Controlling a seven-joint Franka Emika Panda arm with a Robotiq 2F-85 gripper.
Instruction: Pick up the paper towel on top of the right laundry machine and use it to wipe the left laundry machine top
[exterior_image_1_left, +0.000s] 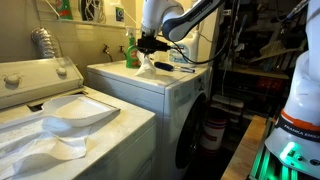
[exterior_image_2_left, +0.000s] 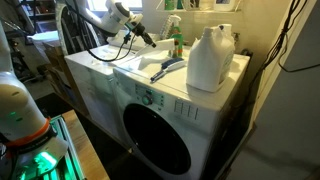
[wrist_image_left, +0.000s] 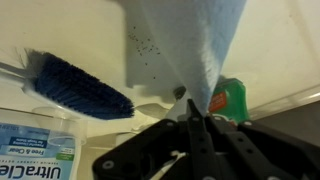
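My gripper (wrist_image_left: 192, 116) is shut on a bluish-white paper towel (wrist_image_left: 190, 40) that hangs pinched between its black fingers. In both exterior views the gripper (exterior_image_1_left: 152, 46) (exterior_image_2_left: 143, 38) hovers just above the flat top of the right laundry machine (exterior_image_1_left: 170, 95) (exterior_image_2_left: 150, 130), the white front-loader. The towel (exterior_image_1_left: 147, 65) (exterior_image_2_left: 150, 67) trails down to that top. The left laundry machine top (exterior_image_1_left: 110, 135), off-white and glossy with a raised knob panel (exterior_image_1_left: 40, 75), lies apart from the gripper.
A blue-bristled brush (wrist_image_left: 80, 88) (exterior_image_2_left: 170, 68), a green bottle (exterior_image_1_left: 131, 52) (exterior_image_2_left: 176, 42) (wrist_image_left: 228, 100) and a big white detergent jug (exterior_image_2_left: 210, 58) (wrist_image_left: 35, 150) stand on the front-loader. White crumpled sheets (exterior_image_1_left: 70, 125) lie on the top-loader. Cables hang behind.
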